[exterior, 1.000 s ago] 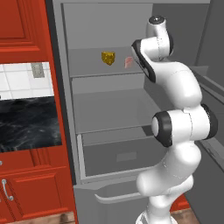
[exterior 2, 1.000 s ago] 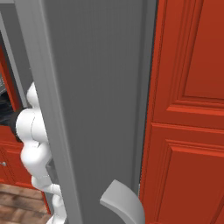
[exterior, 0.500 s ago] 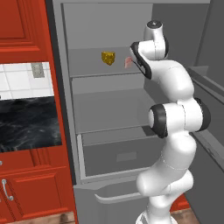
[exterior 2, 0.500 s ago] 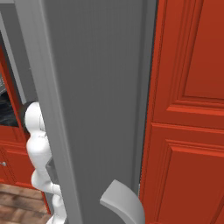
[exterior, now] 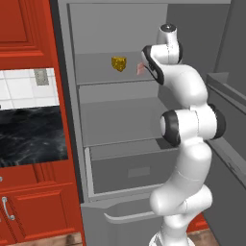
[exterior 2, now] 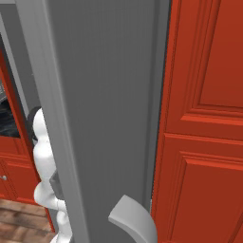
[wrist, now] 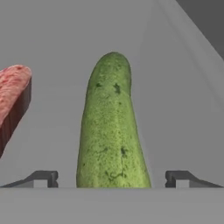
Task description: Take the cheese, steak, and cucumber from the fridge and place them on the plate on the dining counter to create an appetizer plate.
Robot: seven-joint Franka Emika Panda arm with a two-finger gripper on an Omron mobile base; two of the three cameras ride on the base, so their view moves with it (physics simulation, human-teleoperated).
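In the hand view our gripper (wrist: 111,179) stands wide, both fingertips (wrist: 41,178) clear of the cucumber (wrist: 111,127) lying between them, its near end cut off. The steak (wrist: 13,98) lies beside the cucumber, partly cropped. Beyond it the cheese (exterior: 118,63) shares that fridge (exterior: 120,120) shelf, where our arm hides the cucumber.

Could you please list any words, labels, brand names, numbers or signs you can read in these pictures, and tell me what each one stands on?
There is no readable text in any view.
The fridge walls, shelves and drawer front are plain grey, with no brand mark.
The cheese, steak and cucumber carry no label.
The red cabinets and the small grey plate on the tiled wall show no writing.
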